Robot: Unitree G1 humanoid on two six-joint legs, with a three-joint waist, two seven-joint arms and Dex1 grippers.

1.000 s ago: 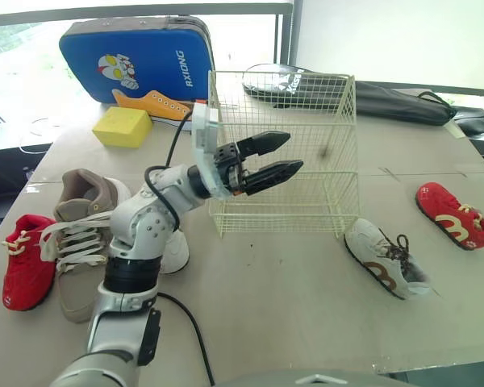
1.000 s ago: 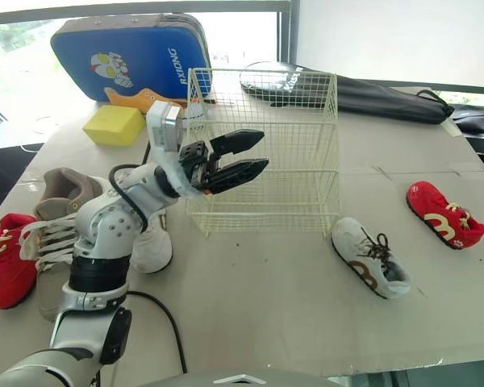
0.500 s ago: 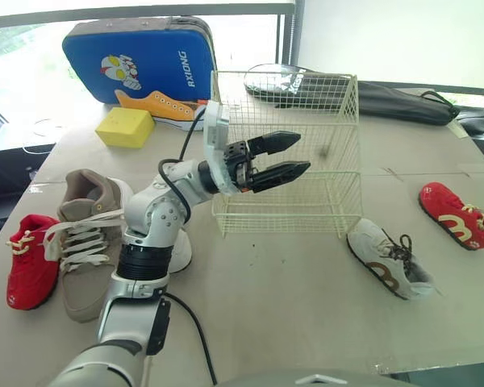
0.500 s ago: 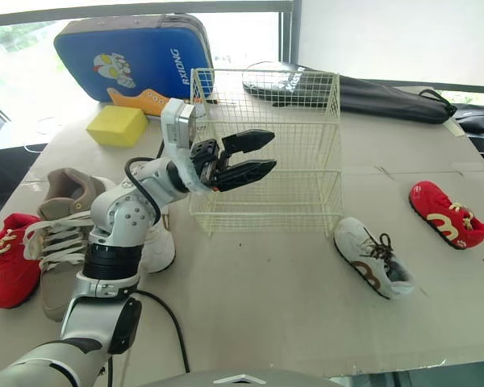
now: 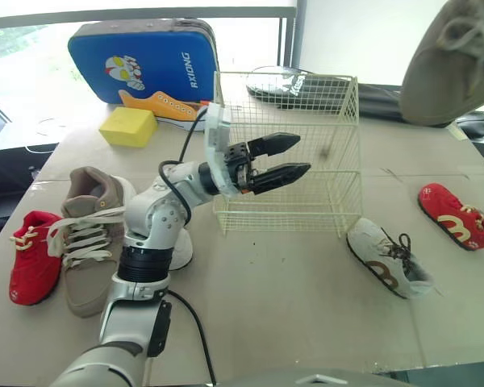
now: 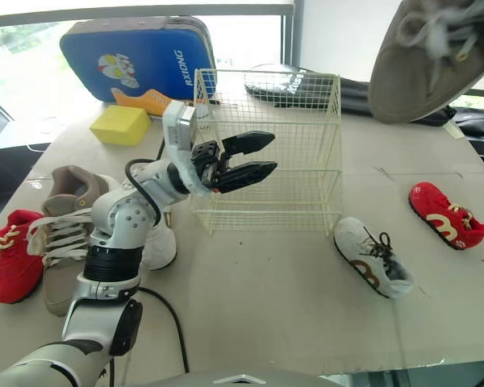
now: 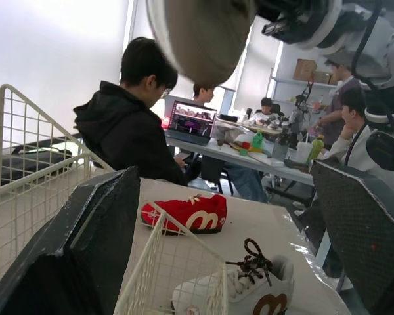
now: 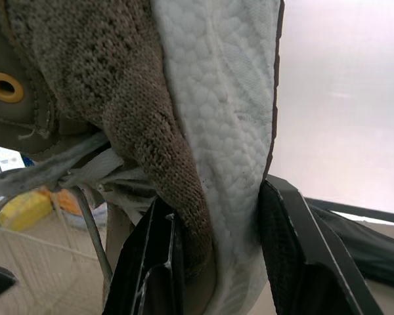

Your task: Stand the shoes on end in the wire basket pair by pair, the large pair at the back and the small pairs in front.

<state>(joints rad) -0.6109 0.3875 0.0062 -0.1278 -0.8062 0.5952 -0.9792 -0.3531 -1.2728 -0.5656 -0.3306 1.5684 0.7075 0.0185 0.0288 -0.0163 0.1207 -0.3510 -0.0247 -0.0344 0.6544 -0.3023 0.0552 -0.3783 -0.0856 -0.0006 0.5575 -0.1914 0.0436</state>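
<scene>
high above the tabletop's (image 5: 290,306) far right corner, the right jaws pinch 1 large tan shoe (image 5: 452,56), pressed on either side of its knitted collar and pale lining in the right wrist view. the wire basket (image 5: 306,201) stands toward the middle of the far edge and looks empty. the left jaws hang spread, holding nothing, just beside the basket's near left corner.

this looks like the first placement, so the shoe belongs at the back wall. judging by the grip on 1 side of the collar, the shoe may swing; bring it over the open top slowly and level it before lowering. set it on end against the far wire, tight to 1 corner, so its mate (image 5: 85,242), lying near the left edge, fits beside it. the laces could snag the mesh, so go straight down rather than dragging across the rim. the left jaws could steady the near wall, since a light basket may slide. the small shoes, red (image 5: 32,258) and (image 5: 456,214), and white (image 5: 385,260), wait for the front row.
</scene>
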